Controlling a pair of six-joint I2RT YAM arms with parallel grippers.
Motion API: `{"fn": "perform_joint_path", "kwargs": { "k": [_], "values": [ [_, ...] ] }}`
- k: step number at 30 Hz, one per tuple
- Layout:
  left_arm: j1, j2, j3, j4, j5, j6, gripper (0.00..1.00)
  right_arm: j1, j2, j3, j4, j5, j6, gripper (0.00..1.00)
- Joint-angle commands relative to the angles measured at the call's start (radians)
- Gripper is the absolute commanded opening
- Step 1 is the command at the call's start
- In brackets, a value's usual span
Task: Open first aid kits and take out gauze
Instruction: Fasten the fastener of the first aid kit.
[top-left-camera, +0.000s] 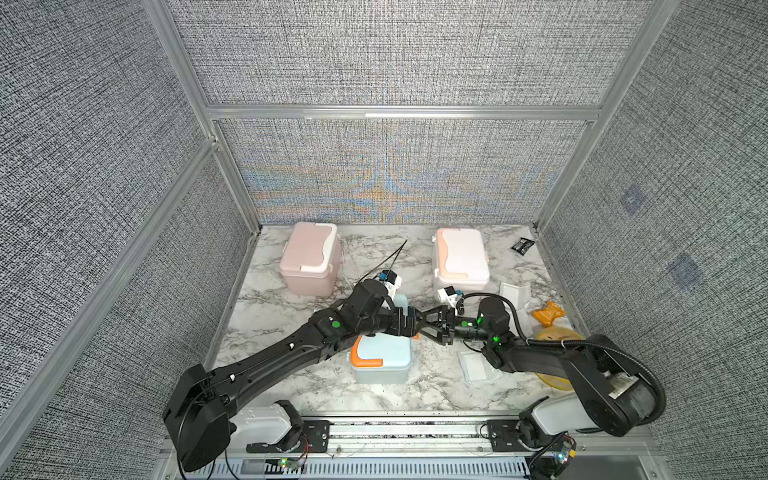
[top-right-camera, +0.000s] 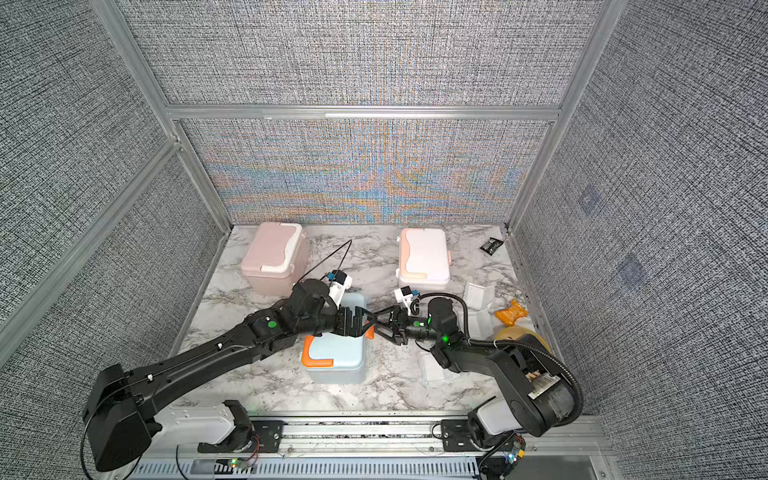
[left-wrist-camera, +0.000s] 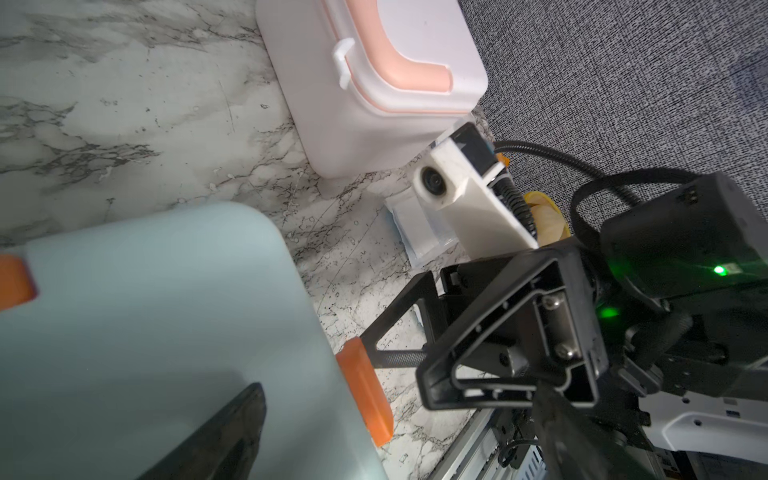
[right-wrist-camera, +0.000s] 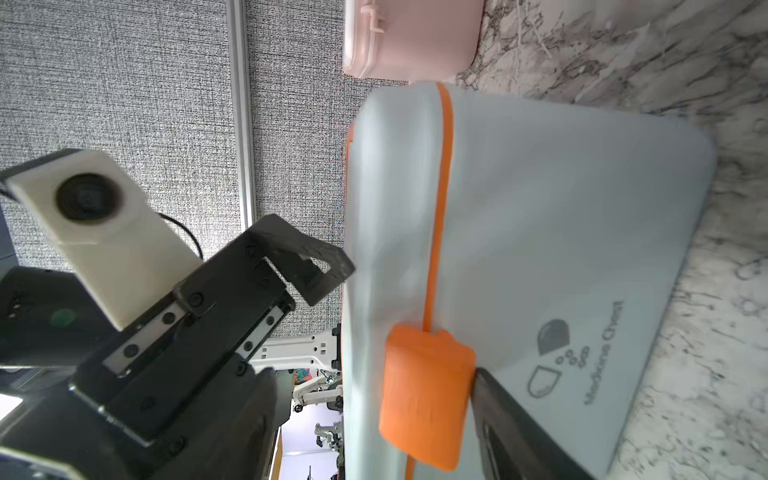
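blue kit (top-left-camera: 382, 353): closed, front-centre | pink kit (top-left-camera: 309, 253), white kit (top-left-camera: 463, 253): closed, rear | gauze (top-left-camera: 478, 365): wrapped, right

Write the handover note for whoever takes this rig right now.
Grippers: the left gripper is open, with one finger on the lid of the blue kit. The right gripper is open at the orange latch on that kit's side.
Kits: blue kit front centre, pink kit back left, white-and-peach kit back right. All lids are down.
Gauze: at least two pads lie out on the table by the right arm.
Left: unlatch and open the blue kit and take out its gauze. Whether the other two kits hold gauze cannot be told.
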Motion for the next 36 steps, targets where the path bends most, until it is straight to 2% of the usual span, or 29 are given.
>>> {"fn": "perform_joint_path", "kwargs": {
  "k": [1,15,23,26,29,31,33,36],
  "values": [
    [0.001,0.003,-0.004,-0.056,0.003,-0.005,1.0,0.0,-0.016,0.0,-0.003,-0.02,-0.034,0.75],
    [0.001,-0.046,-0.001,-0.083,-0.024,0.001,1.0,-0.005,-0.021,0.014,-0.185,-0.001,-0.139,0.76],
    [0.028,-0.2,0.002,-0.272,-0.222,0.083,0.99,-0.008,-0.044,0.025,-0.266,-0.002,-0.177,0.76],
    [0.064,-0.255,-0.005,-0.358,-0.276,0.089,0.99,-0.012,-0.047,0.02,-0.275,-0.001,-0.183,0.72],
    [0.11,-0.295,-0.033,-0.377,-0.259,0.089,1.0,-0.012,-0.033,0.022,-0.275,-0.005,-0.188,0.62],
    [0.126,-0.297,-0.042,-0.382,-0.25,0.092,1.0,-0.013,-0.014,0.025,-0.26,-0.007,-0.182,0.6],
    [0.132,-0.286,-0.048,-0.386,-0.251,0.096,1.0,-0.011,0.009,0.031,-0.239,-0.013,-0.174,0.53],
    [0.135,-0.262,-0.06,-0.377,-0.252,0.098,1.0,-0.007,0.039,0.034,-0.224,-0.014,-0.173,0.51]
  ]
}}
